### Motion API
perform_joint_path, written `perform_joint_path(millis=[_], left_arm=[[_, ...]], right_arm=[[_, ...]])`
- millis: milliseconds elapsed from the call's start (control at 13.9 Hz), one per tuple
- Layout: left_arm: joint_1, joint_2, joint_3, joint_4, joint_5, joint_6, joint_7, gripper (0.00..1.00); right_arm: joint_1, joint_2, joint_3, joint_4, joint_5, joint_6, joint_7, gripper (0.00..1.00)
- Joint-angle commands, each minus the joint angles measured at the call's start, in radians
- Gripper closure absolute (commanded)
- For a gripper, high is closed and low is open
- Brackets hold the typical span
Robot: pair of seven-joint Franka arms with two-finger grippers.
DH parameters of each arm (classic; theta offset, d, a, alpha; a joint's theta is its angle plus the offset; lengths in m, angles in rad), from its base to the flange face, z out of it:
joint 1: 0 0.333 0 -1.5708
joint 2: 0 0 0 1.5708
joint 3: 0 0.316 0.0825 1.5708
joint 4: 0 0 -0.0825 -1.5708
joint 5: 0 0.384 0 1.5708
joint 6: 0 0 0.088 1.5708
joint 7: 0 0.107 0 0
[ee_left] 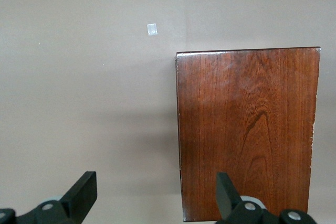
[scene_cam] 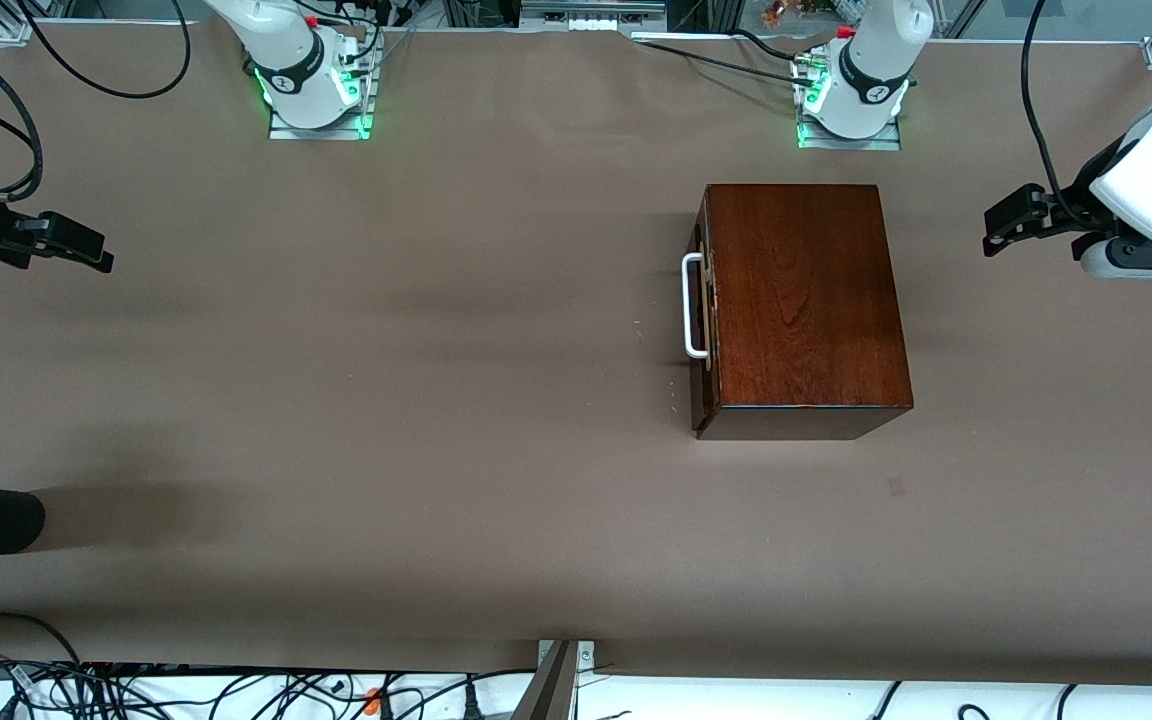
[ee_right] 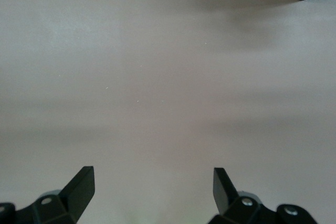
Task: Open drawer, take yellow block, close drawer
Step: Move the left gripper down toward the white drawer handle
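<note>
Drawer (scene_cam: 701, 330) shut in the wooden box (scene_cam: 804, 300) toward the left arm's end — handle (scene_cam: 692, 305) faces the right arm's end. Yellow block unseen. Left gripper (scene_cam: 1004, 222) beside the box, right gripper (scene_cam: 76, 245) well apart — both spread, empty.

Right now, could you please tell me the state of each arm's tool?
Left tool: open, empty, up over the table beside the wooden box.
Right tool: open, empty, over bare table.

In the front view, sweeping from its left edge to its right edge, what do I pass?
right gripper → bare table → white bar handle of the shut drawer → dark wooden box → left gripper
</note>
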Motion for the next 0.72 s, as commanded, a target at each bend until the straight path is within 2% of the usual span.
perform_joint_path(millis=[0, 647], left_arm=[[-0.003, -0.003, -0.003, 0.012, 0.020, -0.017, 0.001, 0.00], [0.003, -0.003, -0.002, 0.015, 0.008, -0.015, 0.002, 0.00]], right_arm=[[-0.005, 0.005, 0.002, 0.017, 0.003, -0.013, 0.008, 0.00], [-0.005, 0.005, 0.002, 0.017, 0.003, -0.016, 0.008, 0.00]])
